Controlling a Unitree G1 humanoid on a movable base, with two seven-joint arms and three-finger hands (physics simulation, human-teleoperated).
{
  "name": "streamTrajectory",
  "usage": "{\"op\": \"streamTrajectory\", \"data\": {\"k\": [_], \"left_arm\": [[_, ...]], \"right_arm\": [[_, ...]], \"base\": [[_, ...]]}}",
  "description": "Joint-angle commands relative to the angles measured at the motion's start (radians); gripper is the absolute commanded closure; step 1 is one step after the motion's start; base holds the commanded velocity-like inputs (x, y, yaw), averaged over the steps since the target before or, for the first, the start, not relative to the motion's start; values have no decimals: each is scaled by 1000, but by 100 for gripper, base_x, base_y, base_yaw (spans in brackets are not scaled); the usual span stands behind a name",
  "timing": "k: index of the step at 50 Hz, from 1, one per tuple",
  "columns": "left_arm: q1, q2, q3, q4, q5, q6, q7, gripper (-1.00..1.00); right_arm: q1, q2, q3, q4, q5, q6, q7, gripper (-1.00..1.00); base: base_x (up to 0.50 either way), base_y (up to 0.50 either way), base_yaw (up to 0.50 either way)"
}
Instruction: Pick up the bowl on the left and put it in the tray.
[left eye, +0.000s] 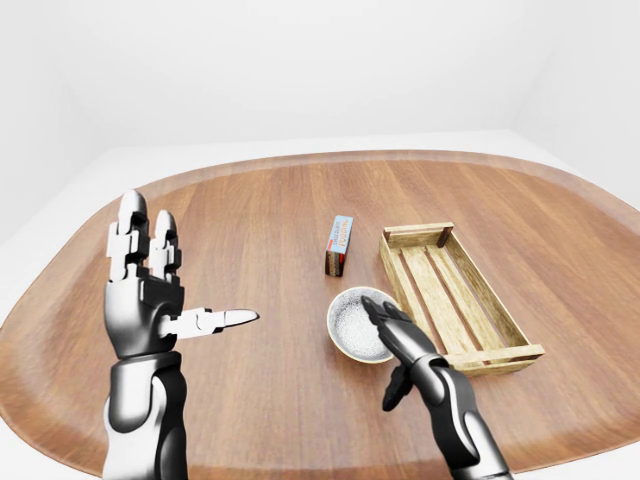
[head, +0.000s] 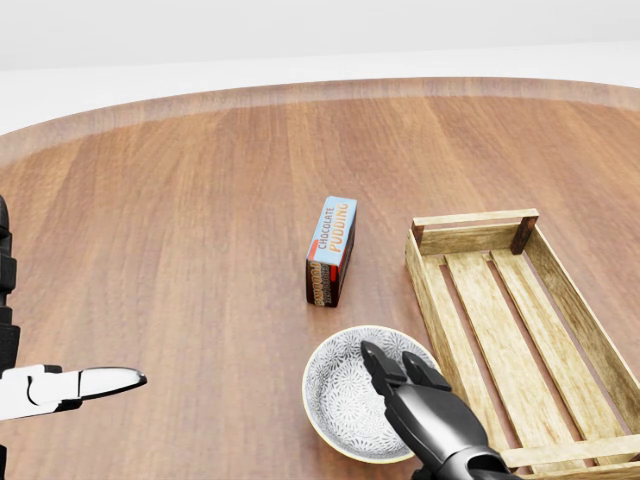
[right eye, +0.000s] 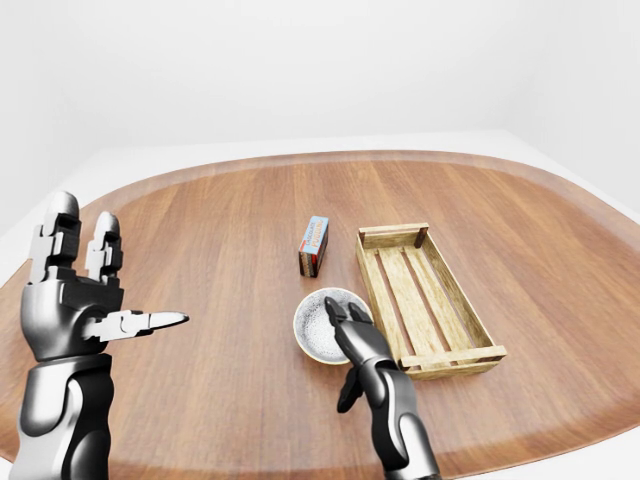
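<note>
A white bowl (head: 345, 395) with a speckled grey inside sits on the wooden table just left of the slatted wooden tray (head: 505, 300). My right hand (left eye: 395, 335) reaches over the bowl's right rim with fingers stretched out, open, not closed round it. My left hand (left eye: 150, 280) is raised upright at the left of the left-eye view, fingers spread and thumb pointing right, open and holding nothing, well away from the bowl.
A chocolate pudding box (head: 331, 250) stands on edge just above the bowl, left of the tray's far end. The round wooden table (left eye: 250, 210) spreads wide around them; white floor and walls lie beyond its rim.
</note>
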Motion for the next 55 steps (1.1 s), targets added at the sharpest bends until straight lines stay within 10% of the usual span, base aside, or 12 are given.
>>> {"op": "streamTrajectory", "data": {"k": [1, 55], "left_arm": [[1, -7, -21, 93, 28, 0, 2, -100], [1, -6, -15, 79, 20, 0, 5, -100]], "right_arm": [[-25, 6, 8, 95, -4, 0, -7, -100], [-109, 30, 45, 417, 26, 0, -136, -100]], "base": [[0, 0, 0], [0, 0, 0]]}}
